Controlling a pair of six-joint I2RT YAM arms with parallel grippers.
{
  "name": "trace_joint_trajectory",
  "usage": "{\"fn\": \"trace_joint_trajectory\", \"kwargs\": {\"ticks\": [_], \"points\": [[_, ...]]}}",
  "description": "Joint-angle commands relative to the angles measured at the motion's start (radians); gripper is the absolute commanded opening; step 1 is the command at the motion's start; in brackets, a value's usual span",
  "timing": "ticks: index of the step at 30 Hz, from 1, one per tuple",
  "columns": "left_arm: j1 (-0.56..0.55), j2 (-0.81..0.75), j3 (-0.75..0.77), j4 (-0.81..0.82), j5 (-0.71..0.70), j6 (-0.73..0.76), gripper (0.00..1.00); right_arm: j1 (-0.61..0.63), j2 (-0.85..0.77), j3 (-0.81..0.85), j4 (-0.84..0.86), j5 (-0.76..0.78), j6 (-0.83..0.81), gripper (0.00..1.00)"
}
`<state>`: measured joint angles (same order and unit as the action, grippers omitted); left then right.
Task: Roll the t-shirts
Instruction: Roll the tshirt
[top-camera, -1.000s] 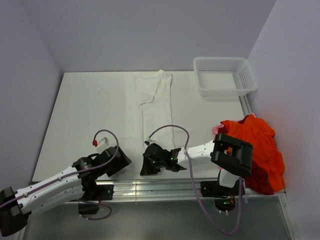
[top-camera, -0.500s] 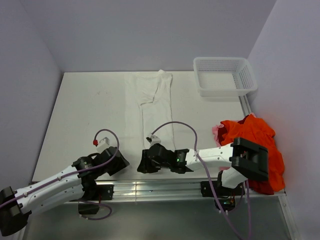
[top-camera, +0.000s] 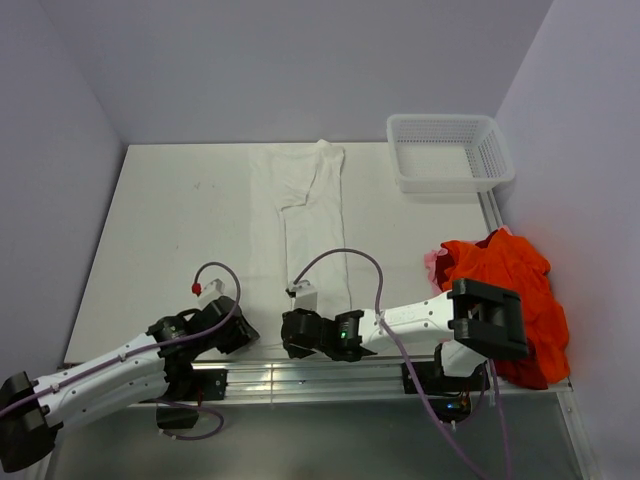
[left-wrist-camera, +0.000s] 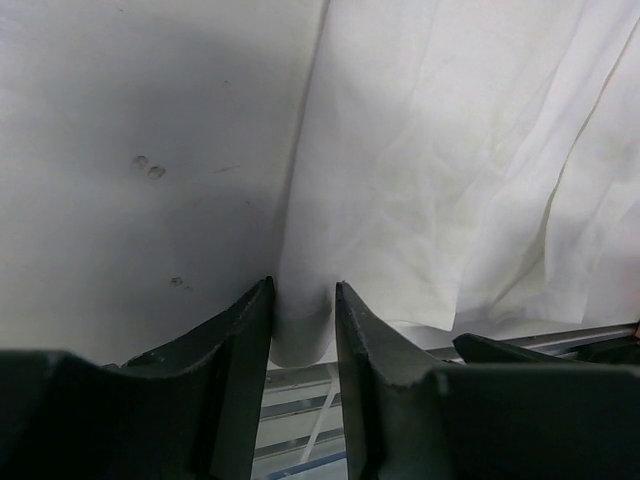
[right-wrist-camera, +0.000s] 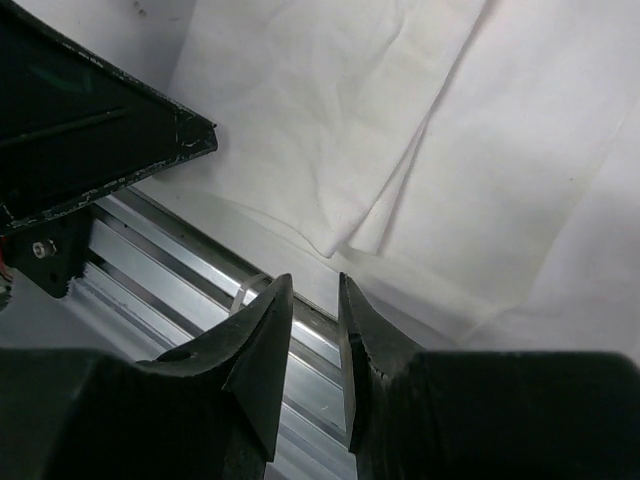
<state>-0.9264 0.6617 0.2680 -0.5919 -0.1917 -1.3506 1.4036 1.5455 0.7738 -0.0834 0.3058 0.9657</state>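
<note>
Pale lilac walls (top-camera: 300, 70) on three sides, flat white desk (top-camera: 170, 230), faint scuff marks (left-wrist-camera: 148, 166), aluminium rail (top-camera: 300, 375) along near edge, soft even light.

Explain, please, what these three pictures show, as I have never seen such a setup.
These are two robot arms, a left arm and a right arm, each ending in a two-finger gripper. One picture looks down from above; the other two come from wrist cameras. On the table lie a folded white t-shirt, a heap of orange t-shirts and a basket. The left gripper straddles the white shirt's near corner; whether it grips, I cannot tell. The right gripper stands slightly open, holding nothing.
</note>
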Motion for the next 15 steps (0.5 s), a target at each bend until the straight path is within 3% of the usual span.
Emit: {"fn": "trace_joint_trajectory", "kwargs": {"ticks": [1,5,8,15], "points": [[-0.005,0.03,-0.012,0.038,0.028,0.028,0.38,0.017,0.024,0.054,-0.049,0.085,-0.012,0.32],[-0.003,0.038,-0.012,0.053,0.029,0.033,0.19,0.021,0.053,0.084,-0.075,0.101,-0.009,0.33],[-0.003,0.035,-0.004,0.037,0.018,0.036,0.12,0.023,0.073,0.107,-0.095,0.111,-0.012,0.33],[-0.003,0.026,-0.006,0.033,0.021,0.038,0.09,0.026,0.122,0.154,-0.11,0.118,-0.03,0.33]]}}
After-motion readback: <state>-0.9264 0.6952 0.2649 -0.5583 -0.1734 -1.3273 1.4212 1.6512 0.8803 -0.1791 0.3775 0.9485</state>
